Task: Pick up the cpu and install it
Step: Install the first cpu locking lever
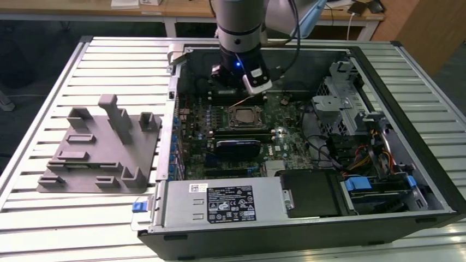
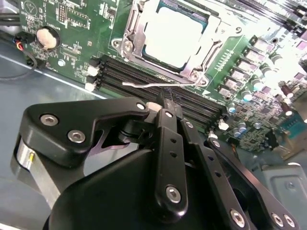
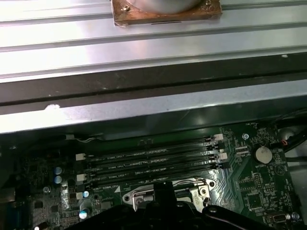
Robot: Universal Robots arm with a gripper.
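An open computer case (image 1: 291,240) lies on a slotted metal table (image 1: 117,60), with a grey fixture block (image 1: 95,153) beside it toward the exterior view's left. The single robot arm reaches down into the case over the green motherboard (image 2: 72,28).

The cpu (image 2: 175,36), a flat silver square, already sits inside the metal-framed socket (image 2: 132,40), lying level with the board. Being square, it has no long axis to line up on. The gripper (image 2: 162,103) hangs just short of it. Its fingers appear pressed together and I see nothing held between them.

In the second wrist view the cpu lies straight ahead of the fingertips. The dark memory slots (image 2: 129,71) and a thin wire lever (image 2: 144,85) along the socket's edge lie between them.

In the exterior view the gripper (image 1: 234,97) is just above the cpu (image 1: 243,115) in the picture. That view gives the whole layout but hides the fingertips. The second wrist view shows the chip's bright top and the frame around it. The first wrist view looks the other way, over the memory slots toward the case wall and table, with the socket frame (image 3: 199,189) partly behind the gripper body.
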